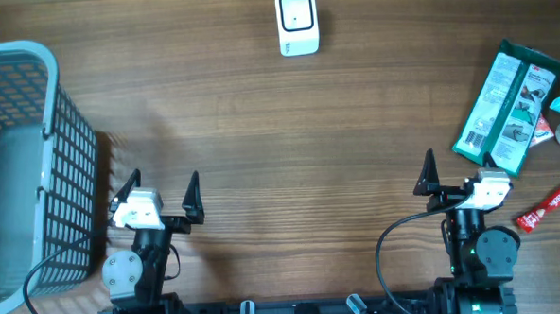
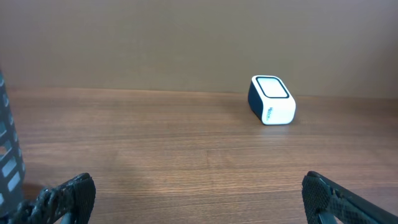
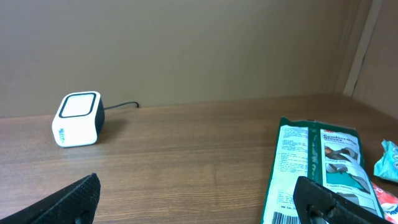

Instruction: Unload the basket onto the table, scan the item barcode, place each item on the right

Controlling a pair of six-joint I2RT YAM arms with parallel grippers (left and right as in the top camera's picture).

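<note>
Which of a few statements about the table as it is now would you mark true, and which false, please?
1. The scanner sits at the far edge of the table. True.
2. The left tool holds the green package. False: it is open and empty; the package lies on the table near the right tool.
3. The basket stands on the robot's left. True.
4. The right tool is shut on the red snack bar. False: it is open, and the bar lies on the table.
</note>
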